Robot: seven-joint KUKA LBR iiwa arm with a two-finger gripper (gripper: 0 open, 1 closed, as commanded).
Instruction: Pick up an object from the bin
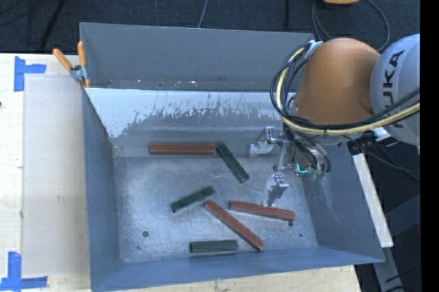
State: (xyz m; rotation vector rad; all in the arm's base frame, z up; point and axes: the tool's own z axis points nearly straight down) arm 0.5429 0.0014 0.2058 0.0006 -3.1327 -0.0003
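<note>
The gripper [276, 193] hung low in the right part of the grey bin [134, 171], just above the middle of a reddish-brown bar [264, 212] lying beside a slanted brown bar [232, 225]; whether it was clenched or released could not be told.

The gripper [276, 193] hangs over the middle of a red bar [264, 212] at the bin's [171, 71] right. A slanted red bar [232, 225] lies just beside it, a green bar [232, 162] behind.
</note>
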